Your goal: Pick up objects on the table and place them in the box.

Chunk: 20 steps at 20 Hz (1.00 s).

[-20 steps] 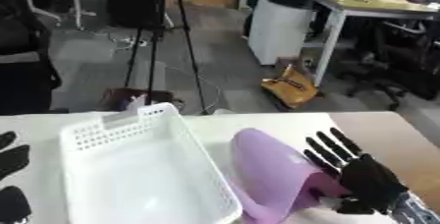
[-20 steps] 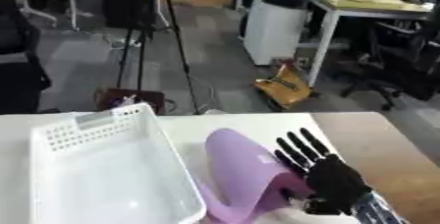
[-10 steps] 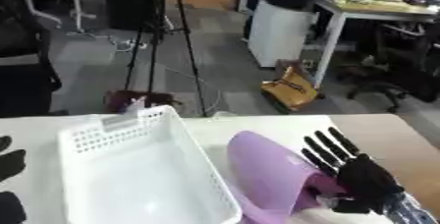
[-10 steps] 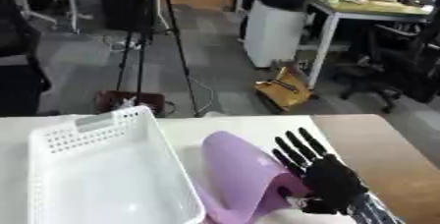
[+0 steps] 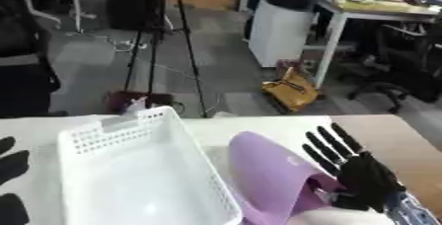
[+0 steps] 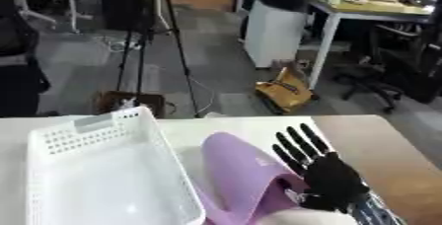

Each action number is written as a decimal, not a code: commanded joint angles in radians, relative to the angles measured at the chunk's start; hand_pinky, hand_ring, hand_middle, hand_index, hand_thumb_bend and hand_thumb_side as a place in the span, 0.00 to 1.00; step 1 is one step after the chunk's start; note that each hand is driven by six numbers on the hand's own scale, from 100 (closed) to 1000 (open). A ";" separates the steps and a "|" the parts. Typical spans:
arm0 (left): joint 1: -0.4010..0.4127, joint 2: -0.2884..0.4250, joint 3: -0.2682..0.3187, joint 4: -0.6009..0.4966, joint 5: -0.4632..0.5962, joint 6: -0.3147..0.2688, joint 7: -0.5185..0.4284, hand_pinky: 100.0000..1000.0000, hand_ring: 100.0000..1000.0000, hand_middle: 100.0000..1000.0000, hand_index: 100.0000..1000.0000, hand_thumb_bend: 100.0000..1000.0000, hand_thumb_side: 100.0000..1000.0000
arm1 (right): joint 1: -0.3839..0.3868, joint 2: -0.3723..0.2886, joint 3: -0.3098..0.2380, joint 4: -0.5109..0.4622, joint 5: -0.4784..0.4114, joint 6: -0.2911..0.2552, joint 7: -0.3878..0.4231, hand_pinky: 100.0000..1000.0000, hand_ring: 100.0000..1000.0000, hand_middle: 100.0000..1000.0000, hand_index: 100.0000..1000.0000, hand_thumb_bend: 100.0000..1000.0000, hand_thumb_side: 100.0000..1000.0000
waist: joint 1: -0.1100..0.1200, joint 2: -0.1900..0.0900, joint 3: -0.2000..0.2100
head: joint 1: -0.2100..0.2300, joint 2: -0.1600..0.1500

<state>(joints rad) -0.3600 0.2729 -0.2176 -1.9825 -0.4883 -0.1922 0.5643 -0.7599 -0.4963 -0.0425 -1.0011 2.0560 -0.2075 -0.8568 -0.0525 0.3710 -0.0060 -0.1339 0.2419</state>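
A white perforated plastic box [image 5: 117, 129] stands on the table at the left and middle, with nothing showing inside. Right beside it a purple curved thing [image 5: 268, 174] stands up, leaning toward the box's right wall. My right hand [image 5: 367, 179] is against the purple thing's right side, fingers straight and spread upward, thumb low by its lower edge. A pale rounded thing [image 6: 293, 217] shows at the bottom edge under the hand. My left hand [image 5: 10, 162] rests at the lower left edge with its fingers up.
The table is white under the box and tan wood [image 5: 410, 140] at the right. Past its far edge lie grey floor, a tripod [image 5: 164, 31], a yellow bag [image 5: 293, 93] and a desk with chairs.
Nothing has clearly moved. My right hand and the purple thing stay beside the box, and the picture has only shifted slightly.
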 commanded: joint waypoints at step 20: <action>-0.015 0.001 -0.005 -0.018 0.006 -0.004 -0.006 0.72 0.76 0.80 0.73 0.00 0.72 | -0.051 -0.011 0.029 0.038 0.060 -0.015 -0.009 0.93 0.95 0.94 1.00 0.15 1.00 | -0.016 -0.012 0.015 | -0.013 -0.025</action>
<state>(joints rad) -0.3620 0.2729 -0.2193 -1.9825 -0.4849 -0.1956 0.5606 -0.7936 -0.4878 -0.0170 -0.9640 2.1055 -0.2228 -0.8594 -0.0699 0.3762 0.0077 -0.1427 0.2335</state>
